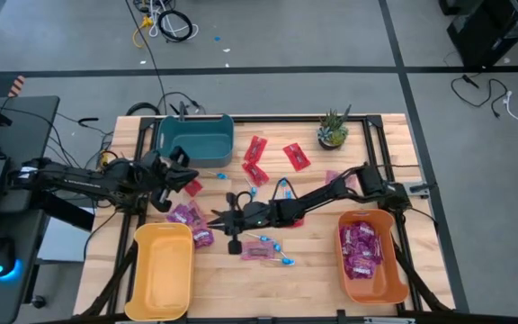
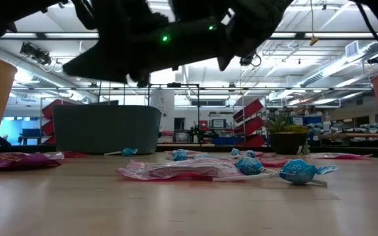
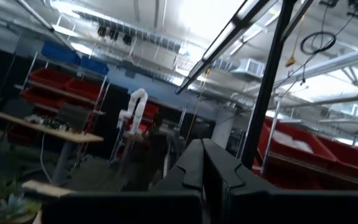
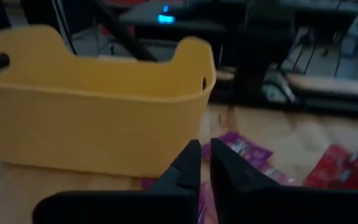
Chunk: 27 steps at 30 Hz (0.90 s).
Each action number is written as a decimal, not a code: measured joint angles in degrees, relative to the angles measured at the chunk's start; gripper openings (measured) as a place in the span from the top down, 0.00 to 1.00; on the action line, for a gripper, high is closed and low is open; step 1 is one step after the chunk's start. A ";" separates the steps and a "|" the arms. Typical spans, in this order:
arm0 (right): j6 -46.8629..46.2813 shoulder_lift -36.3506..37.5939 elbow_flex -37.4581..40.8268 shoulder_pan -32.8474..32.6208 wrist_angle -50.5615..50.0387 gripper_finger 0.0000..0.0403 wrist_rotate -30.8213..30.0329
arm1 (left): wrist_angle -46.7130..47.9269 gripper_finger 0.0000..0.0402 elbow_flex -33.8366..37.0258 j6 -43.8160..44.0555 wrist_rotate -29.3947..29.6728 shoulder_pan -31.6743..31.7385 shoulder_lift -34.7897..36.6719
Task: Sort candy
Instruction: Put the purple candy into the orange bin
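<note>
Candy lies scattered on the wooden table (image 1: 313,270). There are red packets (image 1: 255,148) at the far middle, purple packets (image 1: 185,214) by the yellow bin (image 1: 163,270), and blue lollipops (image 1: 277,245) and a pink packet (image 2: 176,170) near the middle. More purple packets lie in the orange bin (image 1: 394,279). My right gripper (image 1: 216,219) reaches toward the table's left. It is shut and empty (image 4: 205,155), well above the table just right of the purple packets. My left gripper (image 1: 176,176) is shut and empty (image 3: 204,155), tipped upward beside the teal bin (image 1: 196,137).
A small potted plant (image 1: 333,130) stands at the far right. The teal bin is at the far left, the yellow bin at the near left and the orange bin at the near right. Bare wood lies toward the table's near edge, between the two near bins.
</note>
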<state>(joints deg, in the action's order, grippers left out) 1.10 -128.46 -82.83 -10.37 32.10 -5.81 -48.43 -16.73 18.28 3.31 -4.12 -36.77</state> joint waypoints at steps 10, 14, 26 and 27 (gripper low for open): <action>-1.35 -6.62 -6.08 -0.42 -2.48 0.81 0.93 | 0.27 1.00 -0.02 -0.06 0.00 0.00 0.62; -2.42 -6.56 -6.14 -0.44 -4.54 0.76 1.43 | 0.42 1.00 -0.02 -0.04 0.00 0.00 0.61; -2.20 -6.56 -6.14 -0.48 -6.42 0.61 1.48 | 1.62 1.00 0.00 -0.24 0.00 0.00 0.52; -2.16 -6.56 -6.14 -0.48 -6.46 0.59 1.49 | 1.94 1.00 0.00 -0.26 0.00 0.00 0.52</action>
<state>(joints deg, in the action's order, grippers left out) -1.07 -135.02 -88.97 -10.85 25.63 -4.32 -46.49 -16.73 18.02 3.31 -4.12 -36.25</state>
